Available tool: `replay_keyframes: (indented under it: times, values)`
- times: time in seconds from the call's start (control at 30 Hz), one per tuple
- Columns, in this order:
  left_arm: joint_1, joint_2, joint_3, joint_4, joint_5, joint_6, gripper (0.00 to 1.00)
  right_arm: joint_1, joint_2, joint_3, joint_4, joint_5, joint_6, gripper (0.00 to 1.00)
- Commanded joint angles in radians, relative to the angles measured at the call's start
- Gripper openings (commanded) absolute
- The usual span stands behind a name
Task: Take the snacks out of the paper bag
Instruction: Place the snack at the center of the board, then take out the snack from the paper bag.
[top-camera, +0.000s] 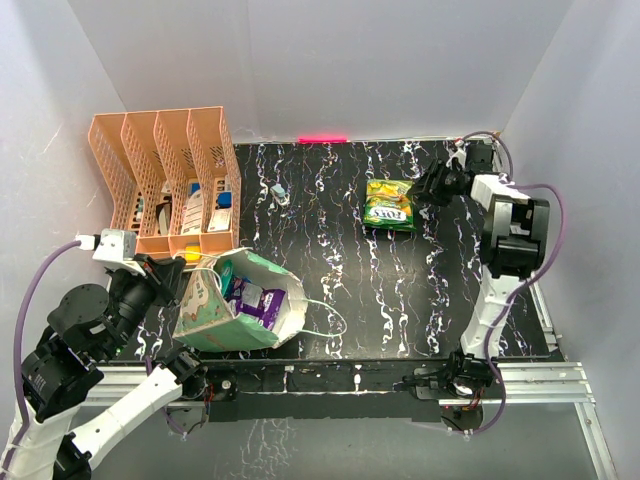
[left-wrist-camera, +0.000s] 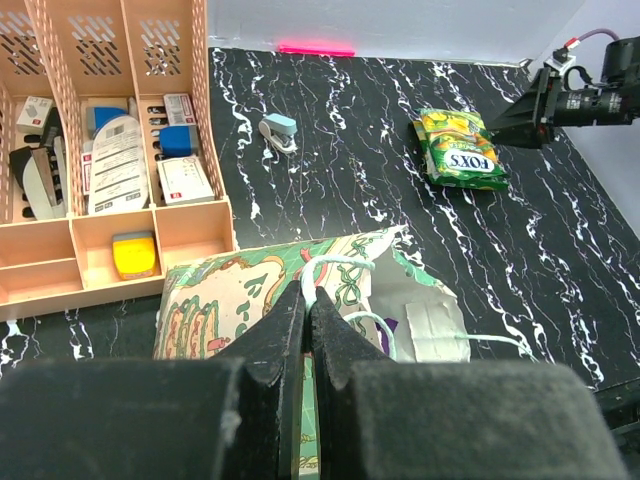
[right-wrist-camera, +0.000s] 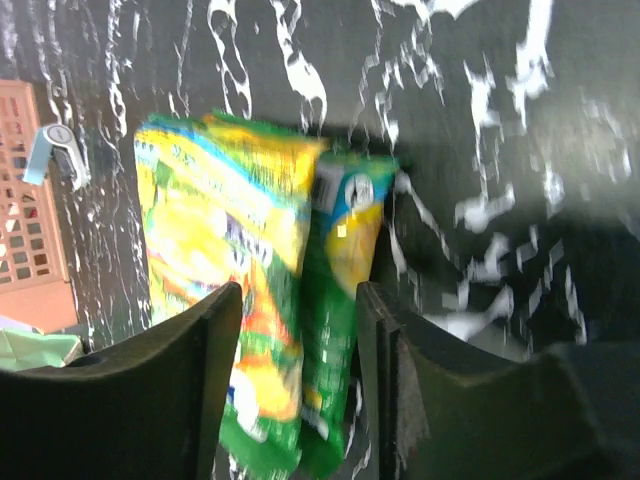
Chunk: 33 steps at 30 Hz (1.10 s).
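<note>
Clamps left gripper (left-wrist-camera: 308, 300) on bag (top-camera: 215, 322) beside rack (top-camera: 160, 150); parts right gripper (right-wrist-camera: 297, 300) astride green "FOX'S" packet (left-wrist-camera: 460, 150), stapler (left-wrist-camera: 278, 132) well apart.

The file rack (top-camera: 165, 180) stands at the far left of the table (top-camera: 400, 300). Just before it, on the near left, is the paper bag (top-camera: 215, 315), its mouth turned to the right, with snack packets (top-camera: 255, 300) in it. The left gripper (left-wrist-camera: 307, 300) is at the bag's left rim. At the far right, well apart from the bag, a lone packet (top-camera: 389, 204) lies on the table, with the right gripper (top-camera: 424, 190) just right of it. Between rack and lone packet lies a small thing (top-camera: 279, 193), perhaps a stapler.
</note>
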Motion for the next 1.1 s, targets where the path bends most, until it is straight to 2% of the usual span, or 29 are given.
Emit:
replay_keyframes:
  times: [0.0, 0.1, 0.27, 0.37, 0.5, 0.63, 0.73, 0.8, 0.93, 1.07]
  values:
    - [-0.002, 0.006, 0.019, 0.038, 0.023, -0.017, 0.00, 0.002, -0.261, -0.130, -0.115, 0.192, -0.078, 0.54]
    - [-0.003, 0.010, 0.010, 0.038, 0.040, -0.030, 0.00, 0.053, -0.480, -0.373, -0.045, 0.200, -0.053, 0.54]
    - [-0.002, 0.022, 0.017, 0.033, 0.053, -0.049, 0.00, 0.302, -0.837, -0.678, 0.014, 0.256, 0.012, 0.59]
    - [-0.002, 0.023, 0.021, 0.014, 0.038, -0.058, 0.00, 0.514, -0.995, -0.730, -0.027, 0.331, 0.075, 0.62]
    - [-0.003, 0.023, 0.017, 0.014, 0.014, -0.067, 0.00, 0.862, -1.109, -0.666, -0.061, 0.520, 0.248, 0.62]
    - [-0.003, 0.035, 0.026, 0.020, 0.012, -0.068, 0.00, 1.168, -1.071, -0.556, -0.028, 0.702, 0.398, 0.62]
    - [-0.003, 0.043, 0.037, 0.017, 0.016, -0.063, 0.00, 1.323, -0.941, -0.442, -0.051, 0.817, 0.510, 0.63]
    - [-0.004, 0.043, 0.041, 0.017, 0.016, -0.061, 0.00, 1.409, -0.857, -0.386, -0.071, 0.950, 0.625, 0.63]
    - [-0.003, 0.030, 0.039, 0.023, 0.019, -0.062, 0.00, 1.487, -0.736, -0.318, -0.146, 1.158, 0.798, 0.63]
    - [-0.004, 0.021, 0.037, 0.023, 0.028, -0.062, 0.00, 1.494, -0.684, -0.299, -0.232, 1.246, 0.932, 0.63]
